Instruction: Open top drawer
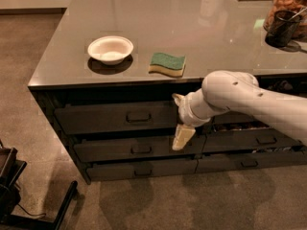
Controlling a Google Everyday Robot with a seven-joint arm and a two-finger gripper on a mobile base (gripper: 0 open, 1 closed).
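Observation:
The top drawer (96, 120) is the wide dark grey front under the counter's left half, with a small loop pull (139, 117) at its middle. It looks shut. My gripper (180, 120) is in front of the drawer's right end, a little right of the pull and not touching it. It is open and empty, with one pale fingertip (178, 98) high and the other (182, 138) low, over the drawer below. My white arm (240, 97) reaches in from the right.
Shallower dark drawers (139, 150) with like pulls sit below and to the right (259, 140). On the grey countertop (158, 23) are a white bowl (111, 49), a green and yellow sponge (167, 63) and a dark cup (282, 28). A black stand (29, 210) is at lower left.

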